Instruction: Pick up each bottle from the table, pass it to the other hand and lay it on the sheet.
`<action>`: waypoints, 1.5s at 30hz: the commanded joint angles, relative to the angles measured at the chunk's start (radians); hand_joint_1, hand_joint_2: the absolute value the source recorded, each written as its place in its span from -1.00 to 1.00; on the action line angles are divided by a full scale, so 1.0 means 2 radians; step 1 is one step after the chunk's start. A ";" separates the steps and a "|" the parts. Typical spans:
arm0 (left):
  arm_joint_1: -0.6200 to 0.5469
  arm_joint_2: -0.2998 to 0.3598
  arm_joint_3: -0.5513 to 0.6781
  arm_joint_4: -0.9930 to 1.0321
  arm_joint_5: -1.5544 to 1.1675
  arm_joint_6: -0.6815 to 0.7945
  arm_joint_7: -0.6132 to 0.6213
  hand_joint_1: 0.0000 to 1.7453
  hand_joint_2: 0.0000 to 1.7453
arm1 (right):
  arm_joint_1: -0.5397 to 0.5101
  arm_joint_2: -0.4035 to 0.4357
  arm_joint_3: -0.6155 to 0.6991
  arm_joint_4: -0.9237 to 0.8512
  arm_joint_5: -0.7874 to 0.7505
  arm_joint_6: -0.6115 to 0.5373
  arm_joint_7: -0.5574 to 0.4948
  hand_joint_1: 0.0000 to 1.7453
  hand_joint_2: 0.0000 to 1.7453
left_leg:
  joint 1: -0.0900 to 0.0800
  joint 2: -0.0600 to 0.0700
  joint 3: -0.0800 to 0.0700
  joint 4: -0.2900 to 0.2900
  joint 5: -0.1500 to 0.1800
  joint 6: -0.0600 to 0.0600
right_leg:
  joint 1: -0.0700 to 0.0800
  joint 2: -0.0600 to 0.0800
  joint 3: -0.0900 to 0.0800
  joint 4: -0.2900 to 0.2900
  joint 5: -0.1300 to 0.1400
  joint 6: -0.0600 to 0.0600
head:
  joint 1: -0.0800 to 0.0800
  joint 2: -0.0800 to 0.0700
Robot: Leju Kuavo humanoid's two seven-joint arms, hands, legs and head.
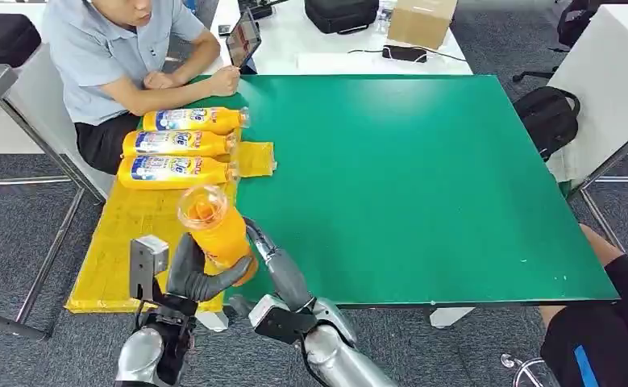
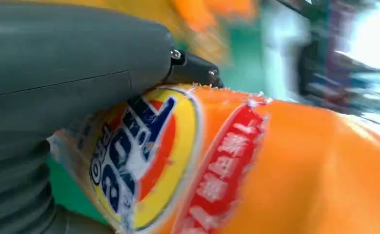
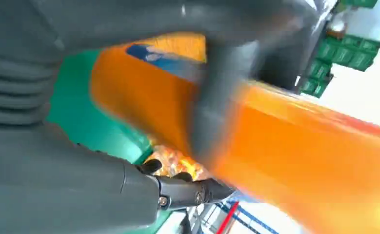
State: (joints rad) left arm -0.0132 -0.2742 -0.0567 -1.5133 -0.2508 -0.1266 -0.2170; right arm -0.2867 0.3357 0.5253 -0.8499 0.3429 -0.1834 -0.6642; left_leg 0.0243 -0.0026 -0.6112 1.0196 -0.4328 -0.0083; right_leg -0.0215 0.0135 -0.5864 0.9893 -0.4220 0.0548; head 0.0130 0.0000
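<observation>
Left hand: the left hand [image 1: 201, 274] sits low in the frame, left of centre, its grey thumb and fingers wrapped round the lower body of the orange bottle [image 1: 216, 228].
Right hand: the right hand [image 1: 274, 262] lies just right of the same bottle, dark fingers against its side; in the right wrist view fingers [image 3: 212, 97] cross the bottle's orange body [image 3: 295, 156], but only the left hand holds it.
Held bottle: upright, tilted toward the camera, clear cap uppermost, above the near stretch of the yellow sheet [image 1: 125, 242] at the counter's near left corner.
Left wrist view: the bottle's label [image 2: 144, 156] close up, blue letters on yellow with a red band, the grey thumb [image 2: 75, 63] pressed on it; the background is blurred.
Sheet: runs along the left side of the green counter [image 1: 423, 185], its left margin overhanging the counter's edge.
Laid bottles: three yellow bottles [image 1: 177, 172] [image 1: 180, 143] [image 1: 193, 120] lie side by side at the sheet's far end, caps toward the counter's middle.
Open room: bare green surface from centre frame to the right edge and near edge.
Far left: a seated person [image 1: 125, 64] leans arms on the far left corner, just beyond the laid bottles, beside a tablet [image 1: 244, 39].
Right: a black backpack [image 1: 548, 117] on the floor; another person's knee [image 1: 617, 322] at lower right.
</observation>
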 commanded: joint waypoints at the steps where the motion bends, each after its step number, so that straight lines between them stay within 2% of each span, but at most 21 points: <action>1: -0.058 0.092 0.096 0.042 -0.106 0.014 0.023 1.00 1.00 | 0.029 0.003 0.038 -0.022 -0.016 0.007 -0.017 -1.00 -1.00 | 0.000 0.001 0.002 -0.001 0.000 0.000 | 0.001 0.000 0.001 -0.001 0.000 -0.002 | 0.000 0.000; 10: -0.138 0.151 0.110 0.113 -0.280 0.030 0.056 1.00 1.00 | 0.029 0.000 0.042 -0.037 -0.029 0.010 -0.017 -1.00 -1.00 | 0.001 -0.001 0.002 -0.001 0.000 0.000 | 0.001 -0.002 0.002 0.000 -0.001 -0.002 | 0.000 0.000; 14: -0.169 0.174 0.076 0.160 -0.355 0.028 0.053 1.00 1.00 | 0.030 -0.001 0.046 -0.039 -0.031 0.015 -0.017 -1.00 -1.00 | 0.001 -0.003 0.001 -0.001 0.001 0.000 | 0.001 -0.003 0.001 0.000 -0.001 -0.001 | 0.000 0.000; 17: -0.181 0.197 0.023 0.200 -0.421 0.022 0.042 1.00 1.00 | 0.031 -0.002 0.049 -0.041 -0.034 0.017 -0.017 -1.00 -1.00 | 0.001 -0.002 0.001 -0.001 0.001 0.000 | 0.001 -0.002 0.001 0.000 -0.001 -0.001 | 0.000 0.000; 26: -0.205 0.192 -0.060 0.322 -0.455 0.009 0.017 1.00 1.00 | 0.031 -0.002 0.066 -0.033 -0.039 0.030 -0.017 -1.00 -1.00 | 0.000 -0.002 0.002 -0.001 0.001 0.000 | 0.001 -0.003 0.003 -0.001 -0.001 -0.001 | 0.000 0.000; 30: -0.198 0.195 -0.067 0.336 -0.443 0.008 0.006 1.00 1.00 | 0.031 -0.002 0.070 -0.029 -0.041 0.029 -0.017 -1.00 -1.00 | 0.000 -0.001 0.003 -0.002 0.000 0.000 | 0.000 -0.002 0.003 -0.001 -0.001 -0.002 | 0.000 0.000; 36: -0.191 0.183 -0.048 0.325 -0.385 -0.015 -0.012 1.00 1.00 | 0.029 -0.001 0.076 -0.026 -0.046 0.033 -0.017 -1.00 -1.00 | 0.000 0.000 0.003 -0.002 0.001 0.000 | 0.000 -0.001 0.003 -0.001 0.000 -0.001 | 0.000 0.000; 37: -0.185 0.185 -0.050 0.316 -0.378 -0.023 -0.010 0.94 1.00 | 0.028 -0.001 0.077 -0.025 -0.048 0.032 -0.017 -1.00 -1.00 | 0.000 -0.001 0.003 -0.001 0.001 0.000 | 0.000 -0.001 0.003 -0.001 0.000 -0.001 | 0.000 0.000; 38: -0.183 0.186 -0.052 0.307 -0.369 -0.030 -0.010 0.42 1.00 | 0.027 -0.001 0.077 -0.023 -0.051 0.032 -0.017 -1.00 -1.00 | 0.000 -0.001 0.004 -0.002 0.001 0.000 | 0.000 -0.001 0.004 -0.001 0.000 -0.001 | 0.000 0.000; 40: -0.181 0.187 -0.049 0.303 -0.357 -0.040 -0.012 -1.00 1.00 | 0.026 0.000 0.077 -0.020 -0.052 0.033 -0.017 -1.00 -1.00 | 0.000 -0.001 0.004 -0.001 0.001 0.000 | 0.000 -0.001 0.004 -0.001 0.000 -0.001 | 0.000 0.000; 45: -0.157 0.183 -0.036 0.260 -0.288 -0.070 -0.031 -1.00 1.00 | 0.024 -0.002 0.084 -0.017 -0.060 0.034 -0.017 -1.00 -1.00 | 0.000 0.000 0.004 -0.001 0.000 0.000 | 0.000 -0.001 0.005 -0.001 0.000 -0.001 | 0.001 0.000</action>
State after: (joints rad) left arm -0.4005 0.1041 -0.1301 -0.9705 -0.9452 -0.2053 -0.2461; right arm -0.2938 0.3254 0.6554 -0.9243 0.2384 -0.1148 -0.6645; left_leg 0.0242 -0.0056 -0.6052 1.0194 -0.4310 -0.0093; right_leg -0.0221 0.0109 -0.5789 0.9898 -0.4221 0.0547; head 0.0141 0.0000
